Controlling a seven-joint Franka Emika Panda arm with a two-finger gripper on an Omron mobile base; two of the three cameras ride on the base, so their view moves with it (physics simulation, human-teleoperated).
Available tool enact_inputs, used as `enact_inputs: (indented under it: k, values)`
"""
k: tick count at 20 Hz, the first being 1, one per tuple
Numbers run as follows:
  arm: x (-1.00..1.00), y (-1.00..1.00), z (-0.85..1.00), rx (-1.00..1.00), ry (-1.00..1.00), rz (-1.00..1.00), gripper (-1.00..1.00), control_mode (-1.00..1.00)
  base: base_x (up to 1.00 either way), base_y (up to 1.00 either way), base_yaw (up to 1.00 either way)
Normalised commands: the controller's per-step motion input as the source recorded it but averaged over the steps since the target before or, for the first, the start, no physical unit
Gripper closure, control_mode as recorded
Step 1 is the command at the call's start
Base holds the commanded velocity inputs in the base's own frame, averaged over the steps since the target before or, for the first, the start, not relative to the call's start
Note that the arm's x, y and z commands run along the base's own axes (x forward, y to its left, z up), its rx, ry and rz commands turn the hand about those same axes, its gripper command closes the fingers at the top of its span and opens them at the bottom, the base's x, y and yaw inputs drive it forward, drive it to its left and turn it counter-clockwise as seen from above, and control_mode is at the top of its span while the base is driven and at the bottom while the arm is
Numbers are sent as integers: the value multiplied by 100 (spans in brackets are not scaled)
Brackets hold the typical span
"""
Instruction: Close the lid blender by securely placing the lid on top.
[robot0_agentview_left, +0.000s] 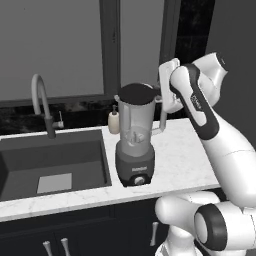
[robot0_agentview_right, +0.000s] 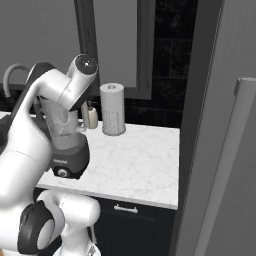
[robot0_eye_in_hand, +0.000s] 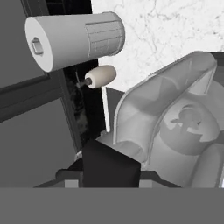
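Claw state can't be told: the two-finger gripper (robot0_agentview_left: 161, 95) hangs beside the rim of the tall translucent grey blender jar (robot0_agentview_left: 135, 131) on its dark base. Flat round black lid (robot0_agentview_left: 136, 92) sits across the jar mouth, seemingly level. Judgement: press down squarely, checking it seats evenly, without nudging the small cream soap bottle (robot0_agentview_left: 114, 120).

Blurred, unreadable mark on blender (robot0_agentview_left: 135, 150) base.

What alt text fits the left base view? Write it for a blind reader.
A flat round black lid sits on top of a tall translucent grey blender on a white marble counter, with the white robot arm's hand close beside the rim. A dark sink with a curved faucet lies to its left.
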Motion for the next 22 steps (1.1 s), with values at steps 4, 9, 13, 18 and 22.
enact_inputs:
  k: [4, 9, 13, 18, 22]
  values:
    - [-5, 0, -26, -11, 0, 7, -100, -100, 0, 0, 0]
    - [-11, 0, -8, -9, 1, 0, -100, -100, 0, 0, 0]
    - [-7, -3, 0, 0, 0, -3, -100, -100, 0, 0, 0]
    - [-22, -24, 22, 0, -3, -1, -100, -100, 0, 0, 0]
    - [-96, 11, 5, -8, -12, 0, -100, -100, 0, 0, 0]
